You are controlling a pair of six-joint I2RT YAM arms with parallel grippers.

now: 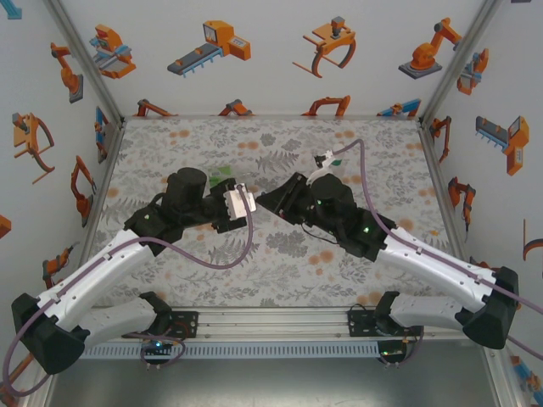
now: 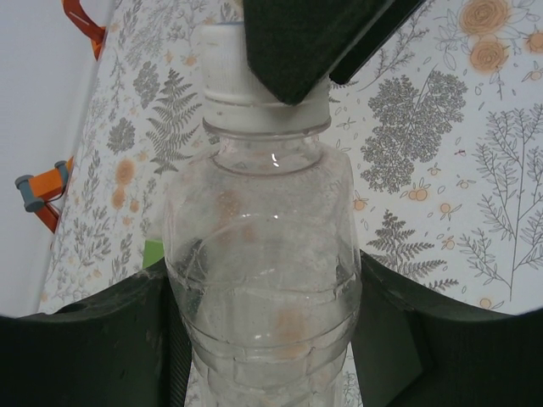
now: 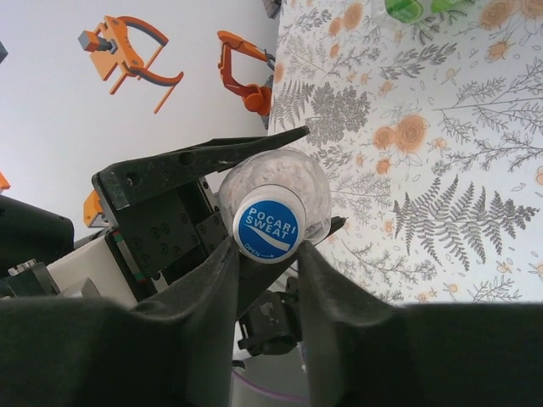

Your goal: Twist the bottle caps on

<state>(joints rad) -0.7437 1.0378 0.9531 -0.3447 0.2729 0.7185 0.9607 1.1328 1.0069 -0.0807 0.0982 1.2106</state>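
Fenced by walls left, back and right, with open worktop all round; from the left, reaching inward with left pincer clenched on a clear bottle at mid-worktop; from the right, meeting it with right pincer open by the blue cap at its mouth; printed "POCARI SWEAT".

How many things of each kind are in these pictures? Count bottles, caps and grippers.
Bottles: 2, the held bottle and a green-labelled bottle, partly hidden.
Caps: 1, the blue cap.
Grippers: 2, the left gripper and the right gripper.
Total: 5.
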